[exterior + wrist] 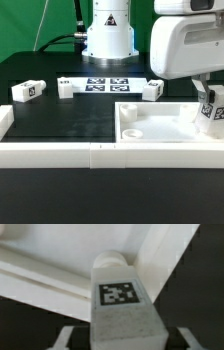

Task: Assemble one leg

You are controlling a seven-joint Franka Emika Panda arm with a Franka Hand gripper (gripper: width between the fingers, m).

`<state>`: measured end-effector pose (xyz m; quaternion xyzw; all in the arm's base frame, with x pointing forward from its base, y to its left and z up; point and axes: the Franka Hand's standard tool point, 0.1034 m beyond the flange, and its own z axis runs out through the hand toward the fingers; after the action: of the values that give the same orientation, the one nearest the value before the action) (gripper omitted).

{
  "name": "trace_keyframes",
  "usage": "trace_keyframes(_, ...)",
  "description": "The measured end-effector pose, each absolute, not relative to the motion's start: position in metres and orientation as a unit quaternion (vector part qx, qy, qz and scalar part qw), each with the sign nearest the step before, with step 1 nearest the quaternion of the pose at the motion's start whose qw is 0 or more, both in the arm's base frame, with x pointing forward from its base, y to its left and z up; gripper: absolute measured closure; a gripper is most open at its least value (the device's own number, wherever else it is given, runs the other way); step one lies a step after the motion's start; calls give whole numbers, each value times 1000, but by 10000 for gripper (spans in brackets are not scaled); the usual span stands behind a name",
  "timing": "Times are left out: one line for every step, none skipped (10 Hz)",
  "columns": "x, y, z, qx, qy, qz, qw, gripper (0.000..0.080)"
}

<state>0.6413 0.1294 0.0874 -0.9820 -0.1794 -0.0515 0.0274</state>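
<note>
Your gripper is gripping small white stubby plastic leg, tag facing wrist camera, pointing it into corner of large white rimmed tabletop, probably for seating there.

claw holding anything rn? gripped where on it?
Yes. The claw is shut on a leg, gripping its sides at the end nearest the wrist camera. The leg's free rounded end points into a corner of the tabletop.
</note>
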Motion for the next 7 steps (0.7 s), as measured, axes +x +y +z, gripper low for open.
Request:
trace_keyframes(641,129,88,-985,-163,-51,29,496)
trace_keyframes(642,127,87,-990,-127,-52,32,496)
trace_keyframes(643,122,85,-994,-87,-60,40,497)
trace_keyframes(644,120,84,-996,-14,-70,47,500)
trace_keyframes(644,119,84,-995,39,-73,52,500)
trace_keyframes(643,118,84,-993,84,-70,55,499)
trace_keyframes(643,116,84,-984,154,-69,62,499)
